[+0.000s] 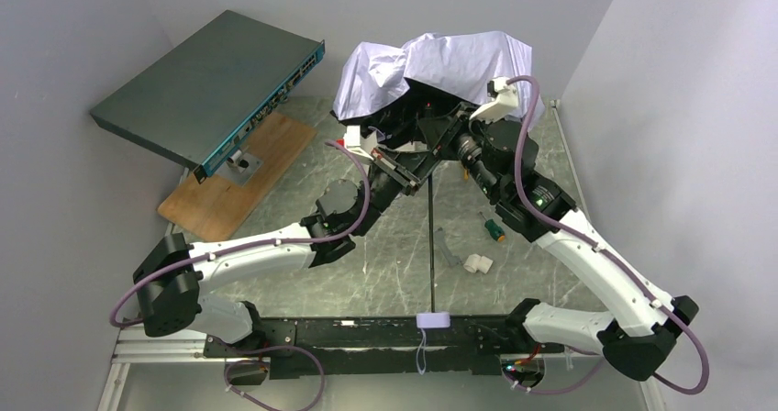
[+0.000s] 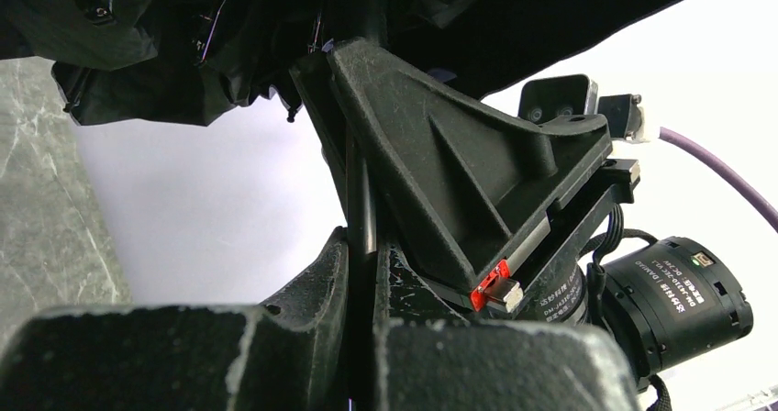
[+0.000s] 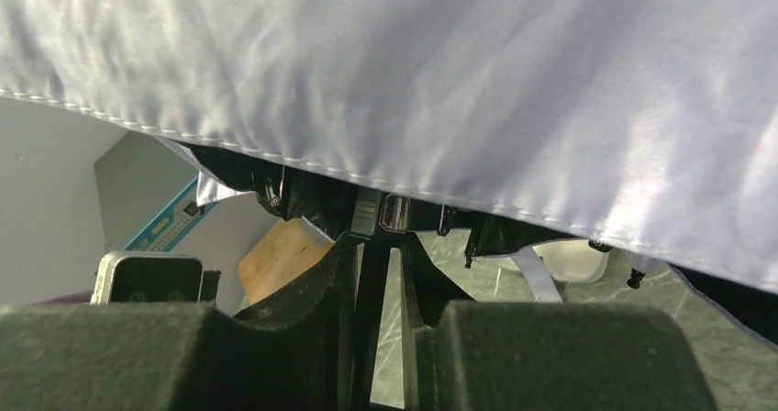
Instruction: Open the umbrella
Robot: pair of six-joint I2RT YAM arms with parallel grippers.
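Plain white walls (image 1: 697, 108) close in on three sides of a grey-green marbled table (image 1: 385, 264). At far left a dark grey, flat, metal network switch (image 1: 211, 81) leans tilted over a light wooden board (image 1: 229, 191). The compact folding umbrella of pale lavender-white fabric (image 1: 440, 62) is held up well above the middle of the table. Its canopy is bunched and only part spread at the far end, and its small pale handle (image 1: 432, 319) points toward the near edge between the arm bases. Both arms meet under the canopy. The left gripper (image 2: 360, 273) is pressed together on the thin black shaft (image 1: 431, 246), pinching it. The right gripper (image 3: 381, 273) straddles the same shaft just below the black runner (image 3: 381, 211). Its jaws are narrowly parted and a sliver of table shows on one side, so it looks like a loose collar, not a clamp. The main risk I judge is the shaft sliding through the left pinch when the runner is pushed, so the umbrella travels toward the far wall instead of spreading. A push that is off the shaft's line could bend the thin shaft or jam the runner short of its catch. The two grippers sit almost touching, so any closing of that gap could knock them together. A spreading canopy could catch its ribs on the far wall or drape further over the right wrist camera. A swinging handle could sweep the small green-and-orange part (image 1: 495, 229) and the white plastic fitting (image 1: 477, 263) lying just right of the shaft.
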